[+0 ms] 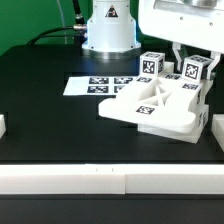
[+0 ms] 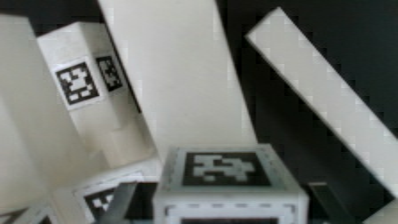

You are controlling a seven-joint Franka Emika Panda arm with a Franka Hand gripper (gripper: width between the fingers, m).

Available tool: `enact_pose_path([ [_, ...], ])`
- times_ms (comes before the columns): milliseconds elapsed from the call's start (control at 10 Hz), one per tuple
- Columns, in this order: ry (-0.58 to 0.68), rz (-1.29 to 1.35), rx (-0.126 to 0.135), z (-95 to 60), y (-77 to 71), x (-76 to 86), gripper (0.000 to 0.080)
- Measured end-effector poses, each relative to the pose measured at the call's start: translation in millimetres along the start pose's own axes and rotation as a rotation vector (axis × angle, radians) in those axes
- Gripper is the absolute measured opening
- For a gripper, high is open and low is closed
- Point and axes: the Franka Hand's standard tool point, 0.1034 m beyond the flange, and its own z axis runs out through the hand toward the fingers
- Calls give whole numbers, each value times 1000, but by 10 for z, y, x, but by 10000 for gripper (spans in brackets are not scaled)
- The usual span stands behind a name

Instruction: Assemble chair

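My gripper (image 1: 192,76) sits over the chair (image 1: 160,106) at the exterior view's right, fingers either side of a tagged block (image 2: 219,177) — whether they grip it, I cannot tell — beside the marker board (image 1: 98,86).

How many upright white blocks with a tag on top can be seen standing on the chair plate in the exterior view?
2: one block behind the cross-braced plate, another block toward the exterior view's right, under the gripper. Others may be hidden.

One cross-braced plate (image 1: 150,108) on the table, two tagged blocks (image 1: 150,65) standing up behind it, one marker board (image 1: 100,86), one gripper (image 1: 192,58) overhead
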Motion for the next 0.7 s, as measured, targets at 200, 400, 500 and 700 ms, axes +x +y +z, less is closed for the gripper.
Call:
enact_pose_path([
  [200, -9, 169, 7, -2, -8, -6, 269],
  [400, -23, 349, 21, -9, -20, 0, 269],
  [500, -29, 419, 31, -13, -24, 16, 269],
  [700, -28, 538, 38, -6, -33, 14, 271],
])
